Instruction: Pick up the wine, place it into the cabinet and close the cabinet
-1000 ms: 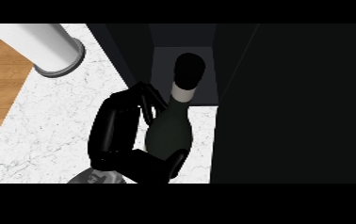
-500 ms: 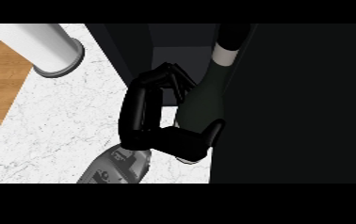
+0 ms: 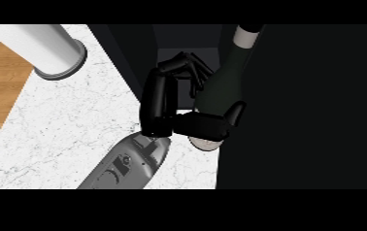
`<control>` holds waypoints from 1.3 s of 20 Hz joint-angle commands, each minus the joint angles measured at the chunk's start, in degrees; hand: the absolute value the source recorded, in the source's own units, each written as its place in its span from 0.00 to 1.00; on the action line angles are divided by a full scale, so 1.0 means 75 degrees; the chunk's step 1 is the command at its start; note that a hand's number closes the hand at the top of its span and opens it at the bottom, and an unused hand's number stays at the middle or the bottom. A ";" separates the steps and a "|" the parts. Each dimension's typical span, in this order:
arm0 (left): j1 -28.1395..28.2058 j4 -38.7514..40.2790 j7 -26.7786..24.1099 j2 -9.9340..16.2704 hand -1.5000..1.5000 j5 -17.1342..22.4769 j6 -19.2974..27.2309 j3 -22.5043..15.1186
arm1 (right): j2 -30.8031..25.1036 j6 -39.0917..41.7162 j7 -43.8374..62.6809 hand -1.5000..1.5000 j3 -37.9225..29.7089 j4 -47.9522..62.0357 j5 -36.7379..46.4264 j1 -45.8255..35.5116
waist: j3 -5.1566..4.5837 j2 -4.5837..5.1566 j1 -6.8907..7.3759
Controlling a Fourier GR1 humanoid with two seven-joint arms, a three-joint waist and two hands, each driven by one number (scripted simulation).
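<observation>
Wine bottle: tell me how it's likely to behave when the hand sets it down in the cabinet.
The wine bottle is tall with a narrow neck, so it could tip if released tilted. Its smooth dark surface may slip within the curled fingers of the hand. Being round, it would likely roll if it fell over.

Glossy dark-green glass on the wine bottle (image 3: 221, 91), shiny black plastic hand (image 3: 168, 111), speckled white marble counter (image 3: 68, 123), warm wood floor (image 3: 14, 82) at far left.

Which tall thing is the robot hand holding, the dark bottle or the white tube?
The dark wine bottle. The robot hand curls round it by the cabinet opening. The white tube stands apart at the counter's far left, untouched.
</observation>
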 commanded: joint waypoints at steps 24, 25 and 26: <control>0.0307 0.2702 -0.3078 0.0000 1.00 0.1331 0.0674 -0.0377 | -0.0102 0.0106 -0.0223 0.00 -0.0230 -0.0544 -0.0590 0.0219 | 0.0000 0.0009 0.0019; 0.0217 0.3287 -0.3698 -0.0001 1.00 0.1603 0.0128 0.0020 | -0.0087 -0.0080 0.0394 0.00 -0.0027 -0.1205 -0.0644 0.0462 | -0.0004 0.0015 -0.0044; 0.0270 0.3157 -0.3638 -0.0001 1.00 0.1576 -0.0033 0.0254 | -0.0055 -0.0286 0.0543 0.00 0.0194 -0.1075 -0.0268 0.0005 | -0.0006 0.0010 0.0022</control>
